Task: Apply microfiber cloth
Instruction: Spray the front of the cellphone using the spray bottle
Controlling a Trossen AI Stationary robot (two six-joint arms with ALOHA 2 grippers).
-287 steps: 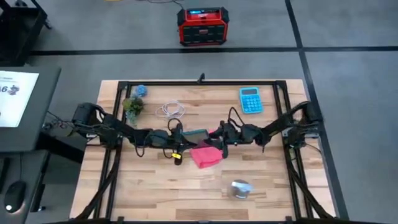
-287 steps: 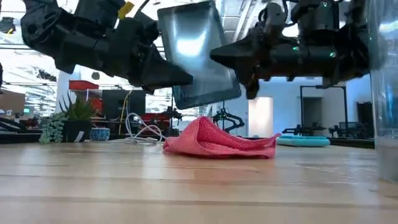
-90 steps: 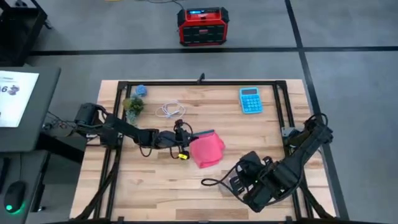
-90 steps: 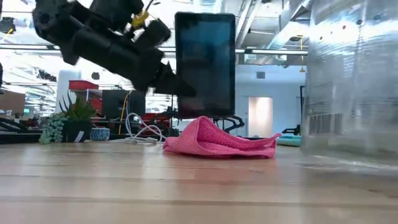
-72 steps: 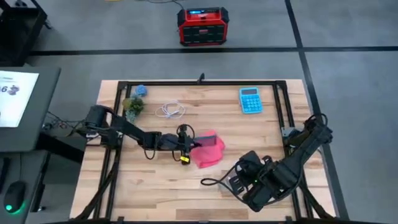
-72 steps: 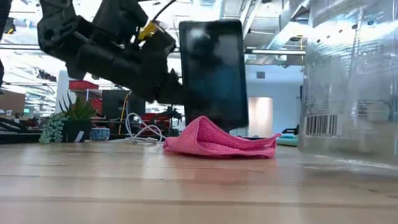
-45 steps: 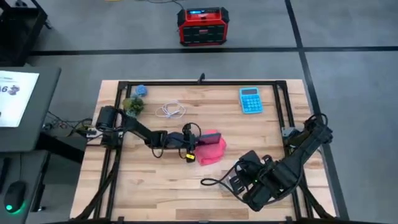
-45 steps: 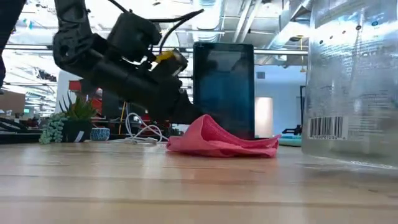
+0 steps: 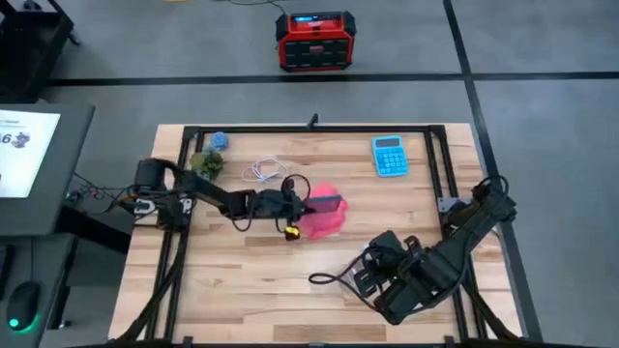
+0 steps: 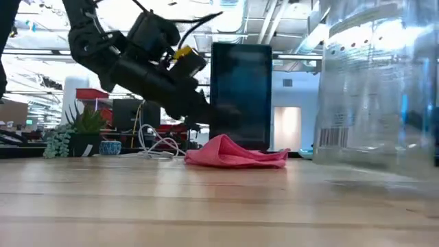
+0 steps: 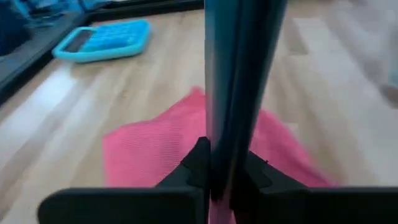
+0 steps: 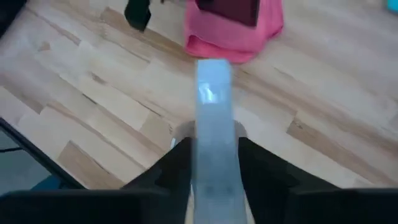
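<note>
While the right gripper (image 9: 375,280) sits at the near right of the table with its fingers pinched on a clear plastic bottle (image 12: 213,118), the work itself goes on farther back at the middle. That bottle fills the right side of the low view, close to the camera, and is well apart from the cloth.

Beyond it, the microfiber cloth (image 9: 319,218) lies crumpled on the wooden table (image 9: 406,213), a low pink heap with one ridge raised. The left gripper (image 9: 296,206) reaches in from the left and clamps a dark phone (image 10: 240,92) by its edge, holding it upright on end; the phone's lower edge looks to be at or just above the cloth, though I cannot tell whether they touch.

Risk, as I judge it: the grip is on a thin, slick edge, so pressing the phone into the cloth could make it pivot or slip out. The loose cloth may also drag along the table instead of wiping.

Farther off lie a white cable (image 9: 268,171), a small plant (image 9: 205,163) and a blue calculator (image 9: 389,155).
</note>
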